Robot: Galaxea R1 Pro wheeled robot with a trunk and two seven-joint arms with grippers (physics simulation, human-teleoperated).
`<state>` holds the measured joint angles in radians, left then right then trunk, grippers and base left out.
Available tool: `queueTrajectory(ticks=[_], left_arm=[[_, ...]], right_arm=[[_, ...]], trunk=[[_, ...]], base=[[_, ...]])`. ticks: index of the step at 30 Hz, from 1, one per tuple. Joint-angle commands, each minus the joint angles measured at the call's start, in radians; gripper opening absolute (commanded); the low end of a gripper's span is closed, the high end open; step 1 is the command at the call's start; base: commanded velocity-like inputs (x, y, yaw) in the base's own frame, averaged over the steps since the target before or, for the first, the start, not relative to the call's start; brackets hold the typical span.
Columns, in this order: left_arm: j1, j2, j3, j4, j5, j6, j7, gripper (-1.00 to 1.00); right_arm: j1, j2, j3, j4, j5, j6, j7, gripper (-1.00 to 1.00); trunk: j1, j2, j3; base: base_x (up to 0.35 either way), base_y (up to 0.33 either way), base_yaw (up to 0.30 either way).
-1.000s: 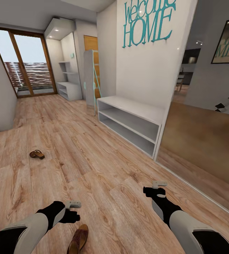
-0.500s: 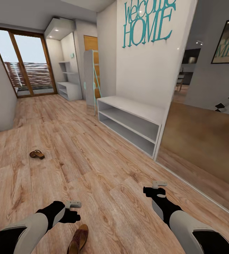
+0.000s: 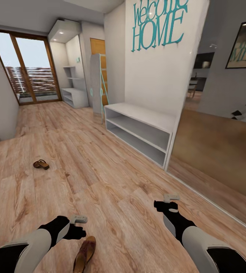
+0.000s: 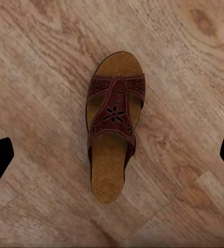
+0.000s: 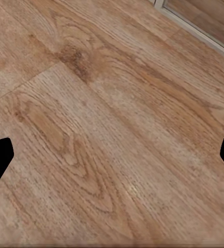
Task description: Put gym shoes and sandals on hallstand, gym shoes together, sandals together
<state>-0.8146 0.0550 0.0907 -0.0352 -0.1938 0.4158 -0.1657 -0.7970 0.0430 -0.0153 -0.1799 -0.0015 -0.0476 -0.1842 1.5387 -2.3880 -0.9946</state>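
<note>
Left gripper hangs over near sandal, jaws wide, nothing held. Right gripper wide too, over bare floor. Second sandal far left; shoe rack ahead, just right of centre, empty. Risk: off-centre descent could push the sandal away instead of gripping it.

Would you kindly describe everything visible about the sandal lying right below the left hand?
The near sandal is dark reddish-brown with a wide strap, leather by its look, pierced with flower cut-outs, over a tan footbed. It lies flat, sole down, on the wood-plank floor, with nothing else touching it. The left hand hangs open above it, its fingers apart on either side, not gripping.
</note>
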Motion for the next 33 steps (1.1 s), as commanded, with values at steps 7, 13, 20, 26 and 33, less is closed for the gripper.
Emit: queueTrajectory(ticks=[7,13,20,26,33], left_arm=[[0.000,0.000,0.000,0.000,0.000,0.000,0.000,1.00],[0.000,0.000,0.000,0.000,-0.001,0.001,0.000,1.00],[0.000,0.000,0.000,0.000,-0.003,0.001,0.000,1.00],[0.000,0.000,0.000,0.001,-0.004,0.001,0.000,1.00],[0.000,-0.001,0.000,0.001,-0.004,0.001,0.000,1.00]], right_arm=[[0.000,0.000,0.000,0.000,0.000,0.000,0.000,1.00],[0.001,0.000,0.000,-0.001,0.000,0.000,0.000,1.00],[0.000,0.000,0.000,0.000,0.000,0.000,0.000,1.00],[0.000,0.000,0.000,-0.001,0.000,0.000,0.000,1.00],[0.000,0.000,0.000,0.000,0.000,-0.001,0.000,1.00]], trunk=[[0.000,0.000,0.000],[0.000,0.000,0.000],[0.019,-0.035,-0.016],[0.031,-0.056,-0.025],[0.050,-0.091,-0.041]], base=[[-0.048,0.000,0.000],[-0.012,0.000,0.000],[-0.004,0.000,0.000],[-0.001,0.000,0.000],[0.000,0.000,0.000]])
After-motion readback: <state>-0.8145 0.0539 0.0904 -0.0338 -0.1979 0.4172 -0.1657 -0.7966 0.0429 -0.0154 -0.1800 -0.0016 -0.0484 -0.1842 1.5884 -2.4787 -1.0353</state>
